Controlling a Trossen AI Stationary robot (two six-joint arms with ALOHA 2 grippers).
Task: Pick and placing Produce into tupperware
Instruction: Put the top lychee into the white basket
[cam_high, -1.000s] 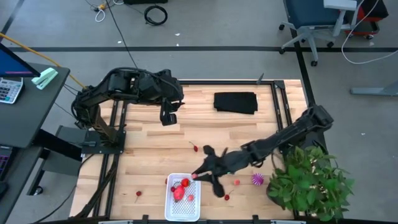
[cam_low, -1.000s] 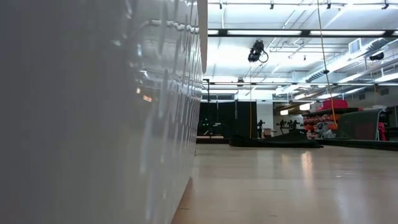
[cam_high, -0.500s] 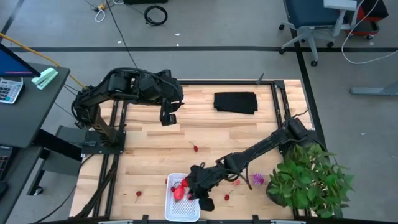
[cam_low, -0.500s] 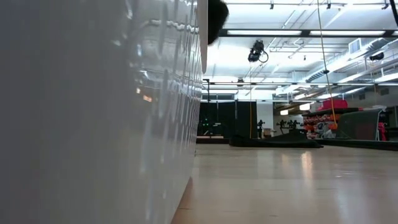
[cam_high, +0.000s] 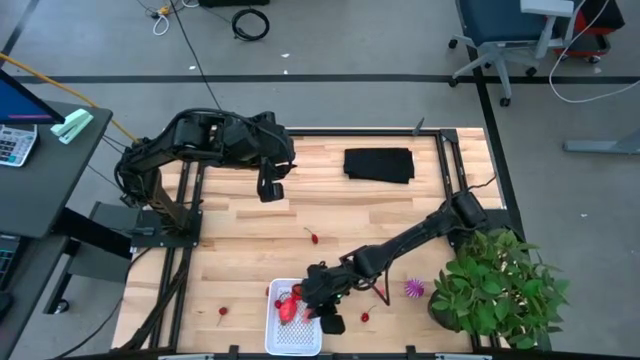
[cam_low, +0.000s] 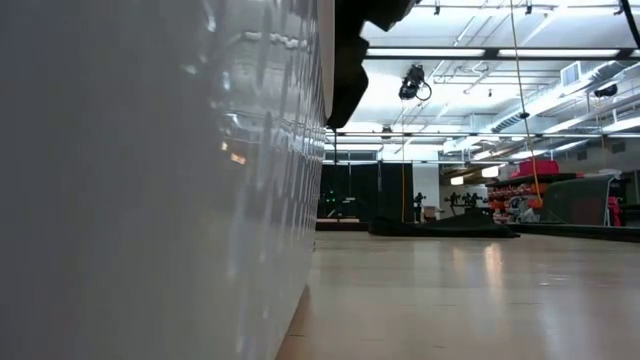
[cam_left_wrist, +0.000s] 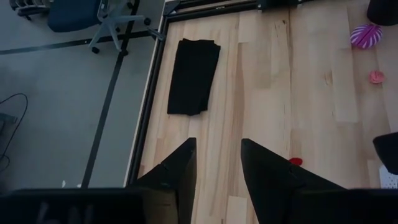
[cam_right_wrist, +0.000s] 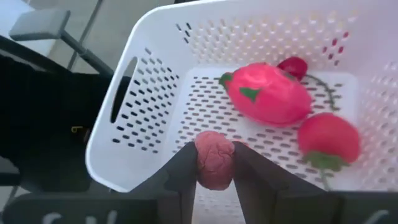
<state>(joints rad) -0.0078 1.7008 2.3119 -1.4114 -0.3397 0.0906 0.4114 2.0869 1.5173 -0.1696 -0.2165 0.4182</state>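
Right gripper (cam_right_wrist: 214, 163) hanging over tupperware (cam_right_wrist: 149, 43), fingers pinching small pink produce piece (cam_right_wrist: 214, 163) so drop lands inside. 3 red pieces already lying in container, larger red-pink piece (cam_right_wrist: 267, 93) among them. Spiky purple piece (cam_high: 414, 289) waiting on table near plant (cam_high: 500, 290). Left gripper (cam_left_wrist: 216, 168) idling, fingers parted, holding nothing, above table's far side.

A robotics lab or workshop: a wooden butcher-block table (cam_high: 330, 215) on a black metal frame, grey concrete floor with loose black cables (cam_high: 250, 22), blue wheeled office chair (cam_high: 497, 30) (ceiling strip lights beyond).
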